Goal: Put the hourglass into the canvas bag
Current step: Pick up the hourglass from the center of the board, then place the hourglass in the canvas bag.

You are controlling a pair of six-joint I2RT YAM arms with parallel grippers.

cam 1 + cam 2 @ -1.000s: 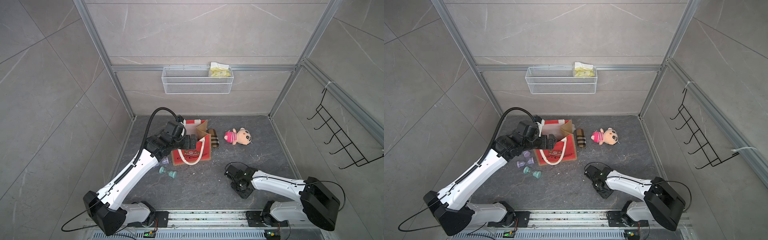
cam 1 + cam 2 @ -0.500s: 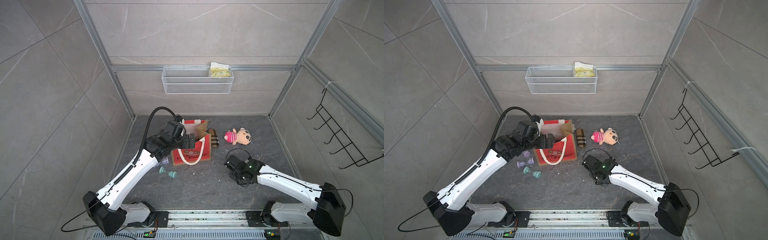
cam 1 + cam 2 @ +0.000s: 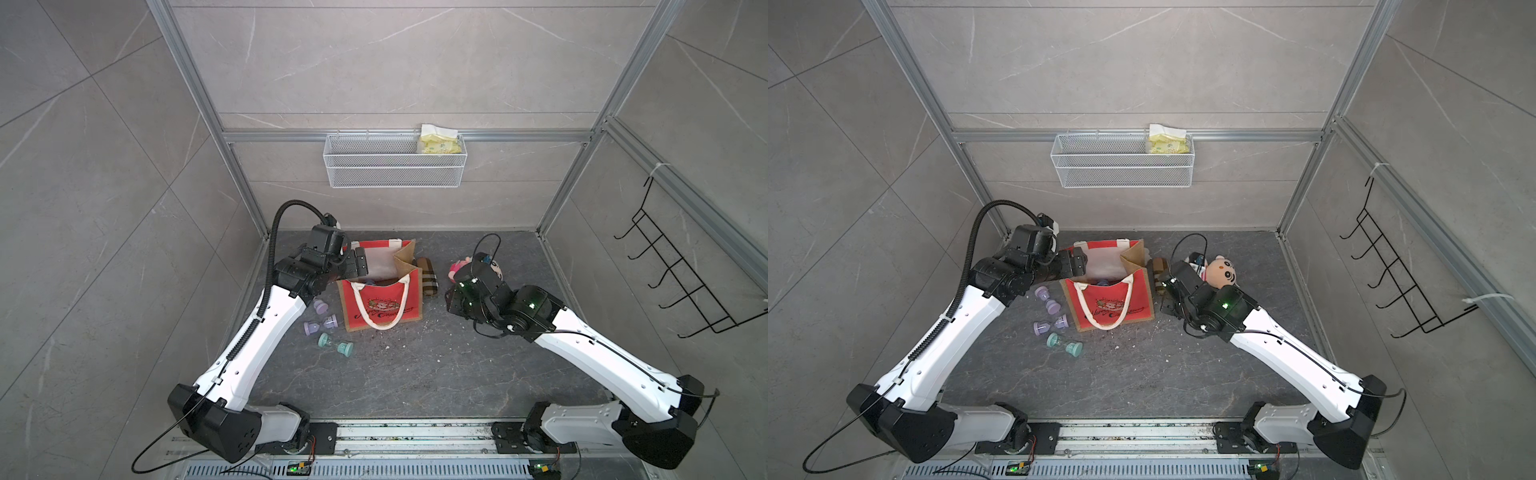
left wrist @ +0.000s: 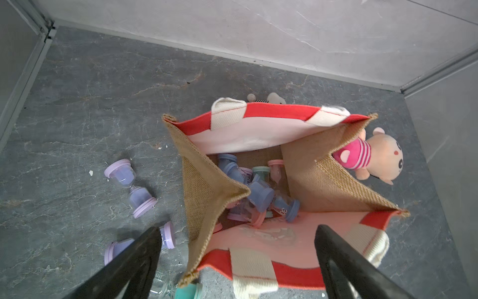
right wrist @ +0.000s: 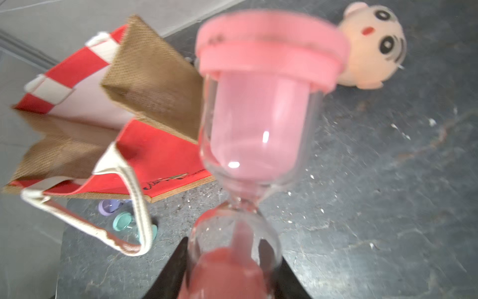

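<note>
The canvas bag (image 3: 380, 305) (image 3: 1111, 307) stands open at the back left of the floor, red panels and burlap sides. Several hourglasses lie inside the bag (image 4: 305, 178). My right gripper (image 5: 232, 248) is shut on a pink hourglass (image 5: 258, 124) by its lower bulb. In both top views the right gripper (image 3: 451, 297) (image 3: 1167, 291) hovers just right of the bag. My left gripper (image 4: 238, 230) (image 3: 357, 264) is open over the bag's left rim, holding nothing. Two purple hourglasses (image 3: 320, 306) (image 4: 130, 186) and a teal one (image 3: 336, 345) lie on the floor left of the bag.
A plush doll (image 3: 1221, 272) (image 4: 380, 158) and a brown plaid cylinder (image 3: 428, 276) lie right of the bag, behind my right wrist. A white wire basket (image 3: 395, 166) hangs on the back wall. A black hook rack (image 3: 681, 282) is on the right wall.
My right arm has swung up from the front floor toward the bag's right side. The left gripper has drawn back slightly to the left over the bag's mouth.
</note>
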